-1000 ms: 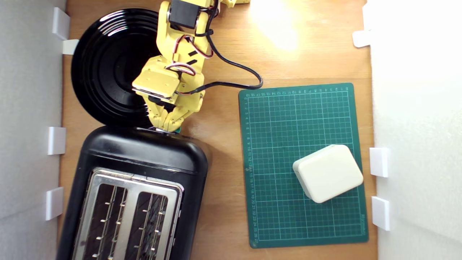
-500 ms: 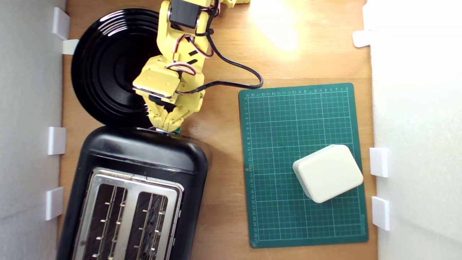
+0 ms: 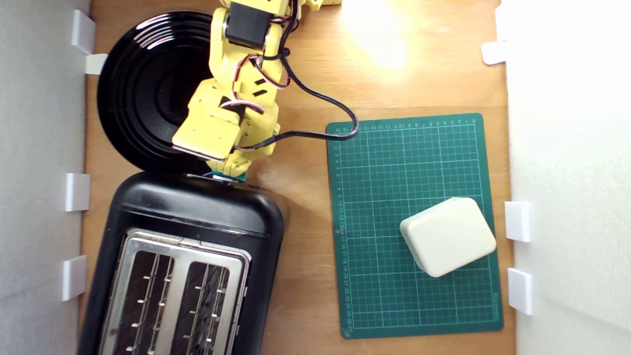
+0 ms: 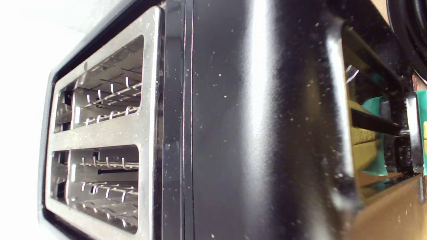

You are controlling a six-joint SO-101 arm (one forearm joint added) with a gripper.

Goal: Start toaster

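Wooden surface (image 3: 305,197) fills the exterior view, walled by pale panels on both sides. At the lower left of that frame sits the toaster (image 3: 197,212), glossy black with a metal top plate (image 3: 180,291); both slots look empty. Just above it, in the upper left, lies a round black plate (image 3: 143,88). The yellow arm reaches down from the top edge across that plate, and its end effector (image 3: 227,172) meets the toaster's upper end, right over the small teal lever (image 3: 231,177). Its fingers are hidden beneath the wrist housing, so whether they are open or closed cannot be told. The wrist view shows teal (image 4: 375,106) near the end wall. Judging by this, the press seems underway, though whether the lever has latched is unclear. Right of centre, a green cutting mat (image 3: 384,162) carries a cream box (image 3: 447,235).
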